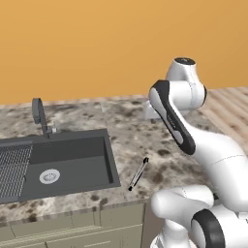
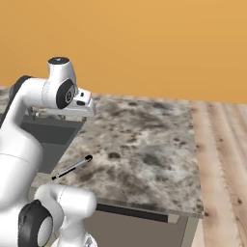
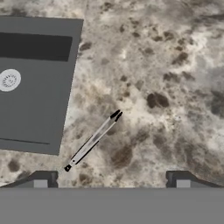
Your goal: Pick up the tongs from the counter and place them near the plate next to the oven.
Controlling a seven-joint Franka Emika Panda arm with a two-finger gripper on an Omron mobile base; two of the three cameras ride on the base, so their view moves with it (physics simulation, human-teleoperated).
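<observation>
the gripper hangs high above the speckled granite counter, its two dark fingertips set wide apart at the bottom of the hand view and holding nothing; the tongs lie flat on the stone below it, between the fingertips' line and the sink basin, slightly toward the basin side and well apart from the tips

their long axis runs on a diagonal across the hand view, from a small black end near the left fingertip up to a forked black tip farther out, so it lies neither along nor square to the line between the fingertips; judging from this, the hand would need to turn as it comes down to close across the thin shaft

in the left base view the tongs sit just beside the basin's right edge near the counter's front lip, and the right base view shows them close under the arm, with the hand's underside hidden behind the wrist

the faucet stands behind the basin; the wooden floor shows past the counter's far end; plate and oven cannot be made out here, so the drop spot is unknown from this stance
</observation>
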